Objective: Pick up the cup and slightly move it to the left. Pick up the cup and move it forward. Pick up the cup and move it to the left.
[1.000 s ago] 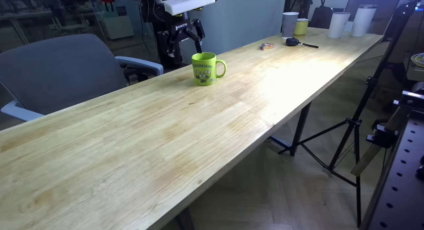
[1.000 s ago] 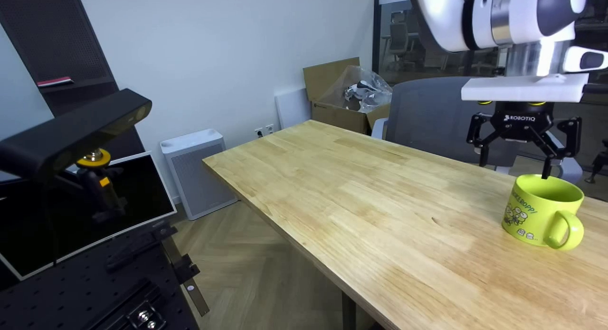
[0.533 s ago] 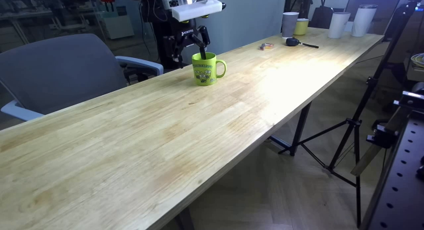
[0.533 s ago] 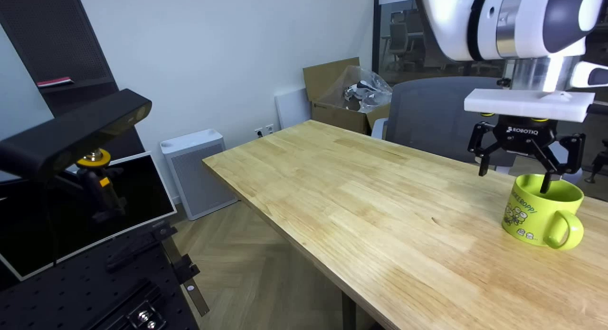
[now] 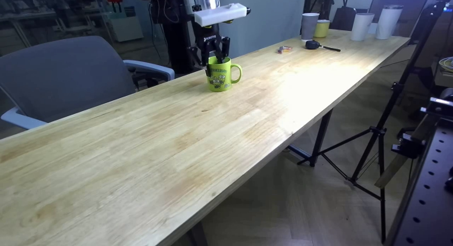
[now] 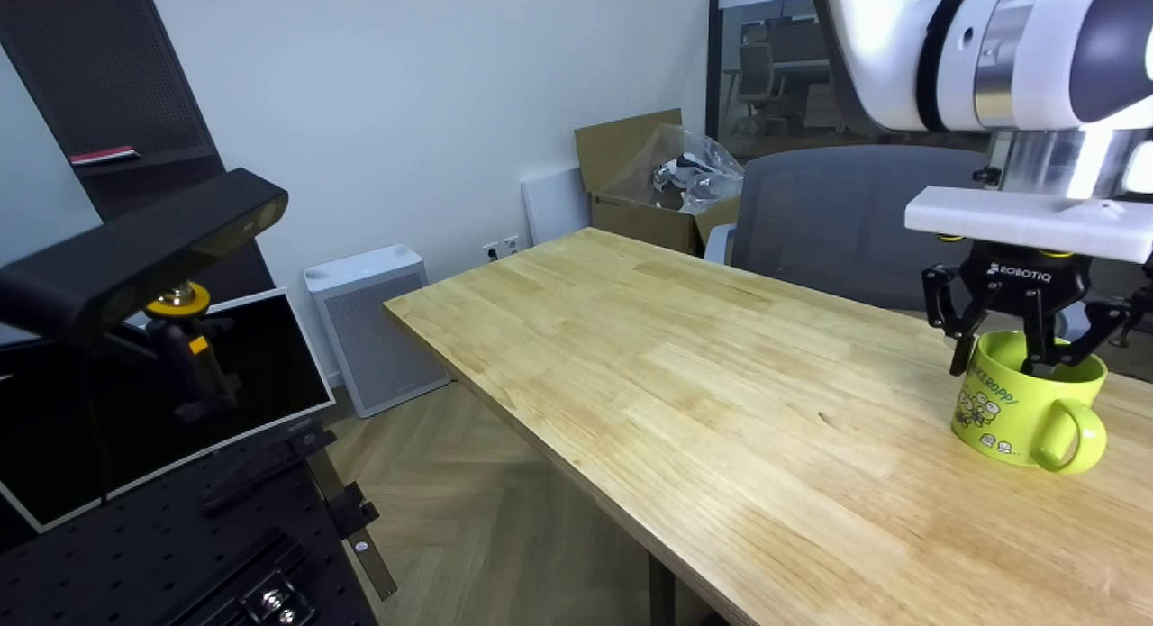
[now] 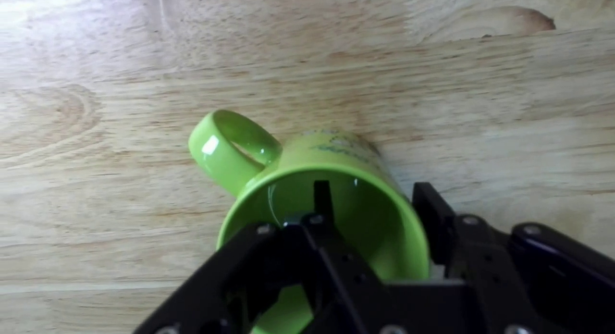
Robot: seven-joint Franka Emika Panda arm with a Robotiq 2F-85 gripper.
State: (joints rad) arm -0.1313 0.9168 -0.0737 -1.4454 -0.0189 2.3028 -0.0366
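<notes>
The cup, a lime-green mug with cartoon figures and a loop handle, stands upright on the wooden table in both exterior views (image 5: pixel 221 84) (image 6: pixel 1018 423). My gripper (image 6: pixel 996 367) straddles its wall from above. In the wrist view, one of the fingers (image 7: pixel 323 197) is inside the cup (image 7: pixel 331 156), and the other is just outside the rim. A gap shows between the inner finger and the wall, so the gripper (image 7: pixel 374 186) is part-way open and not clamped. Whether the outer finger touches the wall, I cannot tell. The handle points away from the fingers.
At the table's far end stand a grey cup (image 5: pixel 309 26), a smaller yellow-green cup (image 5: pixel 321 29) and two white cups (image 5: pixel 361 26). A black strapped object (image 5: pixel 312 44) and a small packet (image 5: pixel 284 49) lie nearer. An office chair (image 5: pixel 67 83) stands against the table edge.
My gripper has come down and across onto the cup's rim, and its fingers have drawn closer together, one now inside and one outside. The cup has stayed in place.
</notes>
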